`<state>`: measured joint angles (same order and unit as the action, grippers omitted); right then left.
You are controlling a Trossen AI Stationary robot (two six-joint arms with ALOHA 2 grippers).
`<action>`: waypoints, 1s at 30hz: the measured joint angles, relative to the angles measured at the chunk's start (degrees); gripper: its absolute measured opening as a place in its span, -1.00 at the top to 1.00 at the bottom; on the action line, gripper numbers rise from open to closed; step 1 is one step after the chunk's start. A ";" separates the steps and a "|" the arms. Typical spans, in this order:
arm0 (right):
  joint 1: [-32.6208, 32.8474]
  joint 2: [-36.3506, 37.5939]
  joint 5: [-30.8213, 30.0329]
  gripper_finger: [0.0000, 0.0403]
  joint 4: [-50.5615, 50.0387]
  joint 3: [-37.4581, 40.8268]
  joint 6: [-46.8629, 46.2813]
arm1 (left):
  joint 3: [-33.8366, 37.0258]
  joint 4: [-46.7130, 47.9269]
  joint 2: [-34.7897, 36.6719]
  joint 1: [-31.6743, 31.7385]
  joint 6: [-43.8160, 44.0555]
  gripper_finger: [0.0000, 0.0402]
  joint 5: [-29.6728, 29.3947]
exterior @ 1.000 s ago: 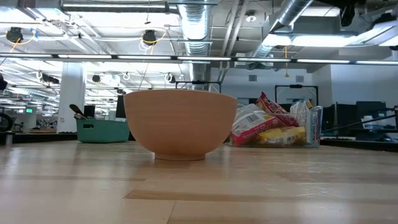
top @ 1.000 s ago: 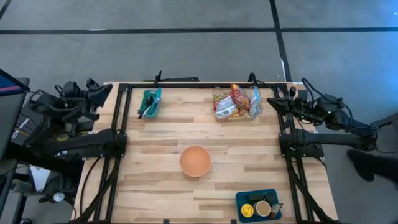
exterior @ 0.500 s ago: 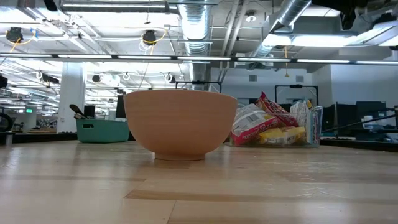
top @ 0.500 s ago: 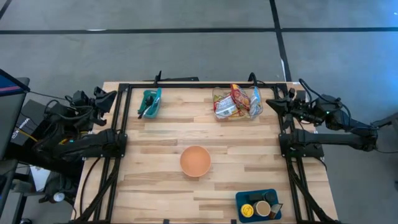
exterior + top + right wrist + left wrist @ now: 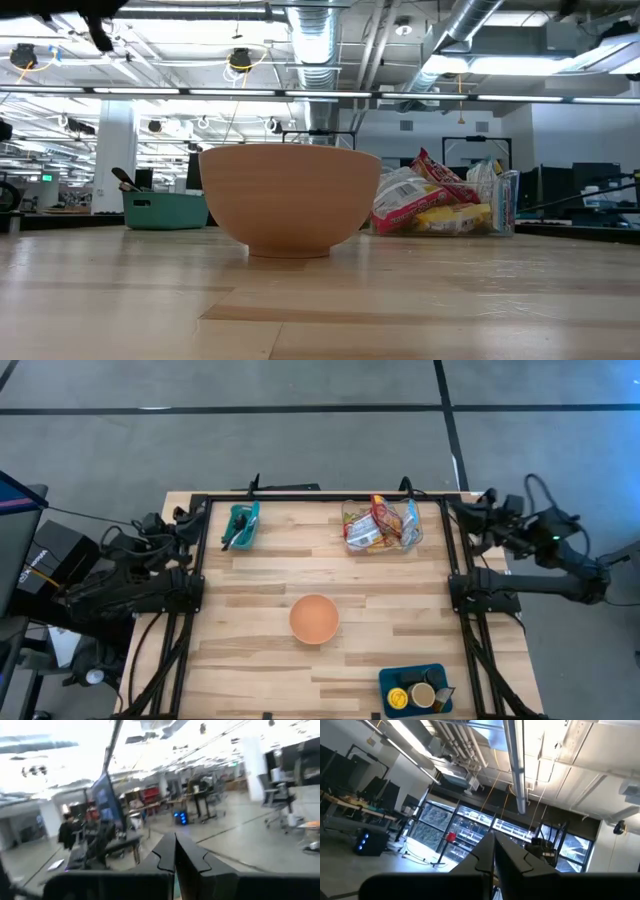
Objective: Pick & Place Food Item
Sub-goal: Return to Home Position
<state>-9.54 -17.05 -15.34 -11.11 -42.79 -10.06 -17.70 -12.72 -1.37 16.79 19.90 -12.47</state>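
Wooden counter (image 5: 260, 575), high view: orange bowl (image 5: 314, 618) at centre. The black spoon (image 5: 232, 534) lies in the light green bin (image 5: 252, 512) at the far left. The dark blue bin (image 5: 384, 678) at the near edge holds seasoning containers. Left fingers (image 5: 190, 515) and right fingers (image 5: 466, 513) sit at the side rails. Low view: bowl foremost, green bin behind. Wrist views: both pairs clenched together, grasping nothing.
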 joint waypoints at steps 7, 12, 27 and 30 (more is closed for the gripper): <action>0.00 7.78 -2.78 1.00 -3.06 -1.96 1.20 | 5.73 -6.51 0.00 0.01 1.48 0.97 0.04; 0.00 14.74 -4.43 1.00 -7.74 -1.95 -0.27 | 9.54 -11.05 0.00 0.01 2.31 0.97 0.04; 0.05 16.66 -4.31 1.00 -8.29 3.88 -1.83 | 17.34 -17.57 -0.29 0.01 4.82 0.97 -0.97; 0.09 16.69 -4.05 1.00 -5.79 6.45 -2.48 | 17.34 -17.34 -0.52 -0.02 4.57 0.97 -1.05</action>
<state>-9.45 -0.36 -19.40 -16.90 -36.34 -12.54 -0.36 -30.06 -1.89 16.78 24.47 -13.52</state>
